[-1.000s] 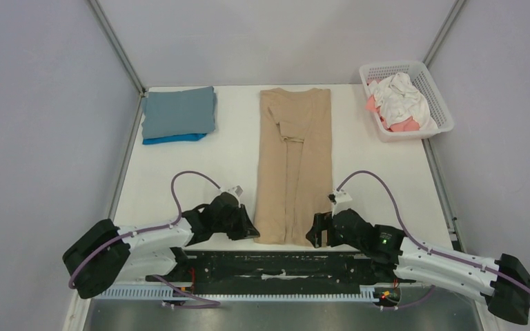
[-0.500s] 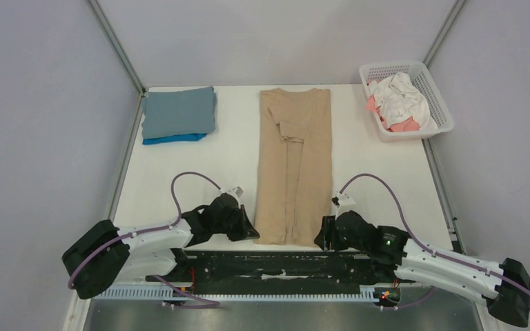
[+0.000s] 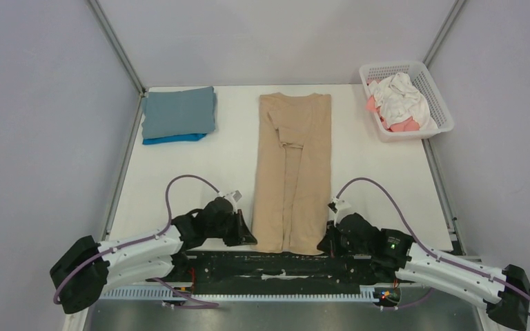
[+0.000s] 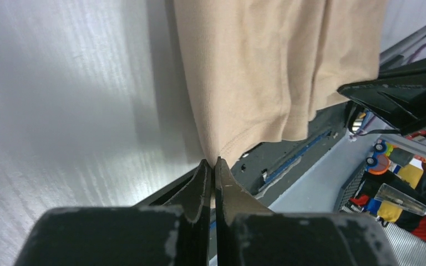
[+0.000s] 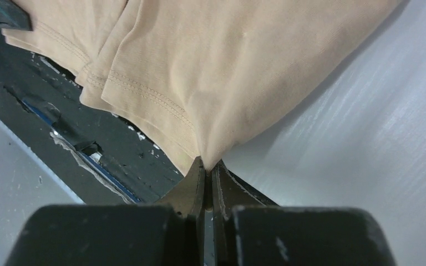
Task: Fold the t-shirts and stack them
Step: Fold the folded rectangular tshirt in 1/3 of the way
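Both arms are down at the near edge now, one on each corner of the tan t-shirt (image 3: pixel 293 172), which runs as a long narrow strip up the middle of the table (image 3: pixel 193 172), collar at the far end, hem nearest the bases. The left gripper (image 4: pixel 211 166) has its jaws pressed together on the hem's near-left corner, only a sliver of beige cloth between the tips. The right gripper (image 5: pixel 206 166) matches it, clamped on the near-right corner, and the stitched hem fans away from the pinch. The hem spills just over the table's edge onto the dark strip (image 3: pixel 283 265) in front of the bases. It looks a soft, light knit: it drapes, it sags between the two holds, and it will likely follow wherever the corners go rather than hold any shape. Corners are the right place to take it, since two layers bunch there and a thin pinch could slip, so even tension across both sides should matter. The shirt is plain and matte, sides and sleeves already folded inward to leave a seam line down its middle, with slight ripples along the hem. Over at the far left a folded grey-blue shirt (image 3: pixel 178 112) rests on a bright blue shirt (image 3: pixel 172 138), the stack this one should join. At the far right the basket (image 3: pixel 417 135) holds a crumpled white shirt (image 3: pixel 404 93) and a coral-pink shirt (image 3: pixel 404 125), not yet folded.
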Robot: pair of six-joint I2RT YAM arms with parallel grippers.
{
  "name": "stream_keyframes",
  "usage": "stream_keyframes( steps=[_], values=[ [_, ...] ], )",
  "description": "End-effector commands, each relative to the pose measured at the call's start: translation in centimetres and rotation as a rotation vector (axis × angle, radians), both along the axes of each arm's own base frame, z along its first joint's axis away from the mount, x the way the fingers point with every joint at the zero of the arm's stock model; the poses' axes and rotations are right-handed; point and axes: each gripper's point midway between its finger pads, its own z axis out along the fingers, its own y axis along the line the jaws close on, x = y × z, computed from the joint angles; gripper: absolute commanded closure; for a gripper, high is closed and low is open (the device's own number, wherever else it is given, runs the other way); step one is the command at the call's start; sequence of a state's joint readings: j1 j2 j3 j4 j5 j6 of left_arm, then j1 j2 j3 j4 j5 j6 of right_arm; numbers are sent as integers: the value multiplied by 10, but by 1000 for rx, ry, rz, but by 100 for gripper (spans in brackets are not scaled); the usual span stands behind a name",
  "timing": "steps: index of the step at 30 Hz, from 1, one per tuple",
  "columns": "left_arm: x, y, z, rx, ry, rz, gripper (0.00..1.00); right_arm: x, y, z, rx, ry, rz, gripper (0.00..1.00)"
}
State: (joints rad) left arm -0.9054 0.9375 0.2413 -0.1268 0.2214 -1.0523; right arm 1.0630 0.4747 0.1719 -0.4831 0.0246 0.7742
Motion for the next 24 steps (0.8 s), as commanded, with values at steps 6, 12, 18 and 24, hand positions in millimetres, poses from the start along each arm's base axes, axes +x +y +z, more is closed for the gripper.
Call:
stream_keyframes(
  steps=[6,12,18,24],
  values=[
    [45,-41,62,-36,-206,-85,98,61,-14,55,-94,-267,-187,100],
    [106,-54,80,20,-275,3,98,116,-30,97,-218,-452,-377,100],
    [168,-48,91,37,-301,136,98,168,-25,117,-149,-518,-427,100],
    [232,-34,100,94,-362,256,98,215,-26,136,-168,-581,-452,100]
  ],
)
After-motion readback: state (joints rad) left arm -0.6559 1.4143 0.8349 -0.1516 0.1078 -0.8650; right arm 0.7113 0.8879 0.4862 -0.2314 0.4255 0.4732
